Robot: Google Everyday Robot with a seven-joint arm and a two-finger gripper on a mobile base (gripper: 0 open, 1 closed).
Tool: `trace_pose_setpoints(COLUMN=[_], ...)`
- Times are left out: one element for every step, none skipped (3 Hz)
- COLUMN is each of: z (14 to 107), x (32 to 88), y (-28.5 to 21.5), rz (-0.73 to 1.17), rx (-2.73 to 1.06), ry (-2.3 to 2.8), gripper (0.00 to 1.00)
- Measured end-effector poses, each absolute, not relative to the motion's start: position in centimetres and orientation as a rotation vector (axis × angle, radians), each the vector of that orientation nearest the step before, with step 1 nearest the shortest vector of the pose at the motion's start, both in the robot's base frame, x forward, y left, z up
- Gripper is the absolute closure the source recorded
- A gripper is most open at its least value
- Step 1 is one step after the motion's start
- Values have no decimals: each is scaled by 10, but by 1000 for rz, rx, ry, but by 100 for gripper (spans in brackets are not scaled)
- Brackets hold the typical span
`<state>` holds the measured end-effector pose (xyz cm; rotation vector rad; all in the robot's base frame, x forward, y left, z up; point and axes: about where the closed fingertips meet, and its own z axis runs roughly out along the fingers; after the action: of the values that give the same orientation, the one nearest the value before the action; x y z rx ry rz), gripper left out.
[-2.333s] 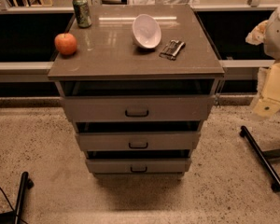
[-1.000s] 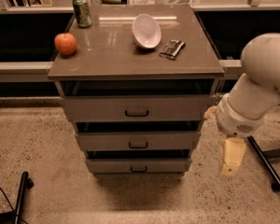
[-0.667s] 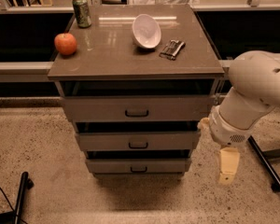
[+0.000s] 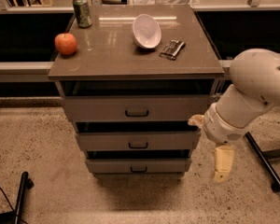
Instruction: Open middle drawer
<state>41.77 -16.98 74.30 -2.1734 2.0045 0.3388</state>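
Note:
The grey-brown cabinet (image 4: 135, 64) has three drawers stacked in its front. The middle drawer (image 4: 107, 141) has a low flat front with a small dark loop handle (image 4: 138, 145) at its centre and a dark gap above it. My gripper (image 4: 222, 164) hangs on the white arm (image 4: 252, 90) at the cabinet's right side. It is level with the middle and bottom drawers, to the right of the middle drawer's front and well away from its handle. It holds nothing that I can see.
On the cabinet top are a red apple (image 4: 66, 44), a green can (image 4: 81, 11), a tipped white bowl (image 4: 147, 31) and a small dark packet (image 4: 172, 49). The top drawer (image 4: 98, 108) and bottom drawer (image 4: 107, 165) flank the middle one. Black stand legs (image 4: 266, 160) lie on the floor at right, and another black leg (image 4: 19, 197) at bottom left.
My arm has swung in from the right edge of the view, down and leftward beside the cabinet. The drawers and the things on top have not moved.

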Motion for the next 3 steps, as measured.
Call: trace_pose_setpoints(z=[740,728,698], x=[410,398,396], y=[-104,-31,22], rz=[459,483,543], rx=[-2149,-2141,-2185], ry=[1695,1475,1249], gripper=[0,0,0])
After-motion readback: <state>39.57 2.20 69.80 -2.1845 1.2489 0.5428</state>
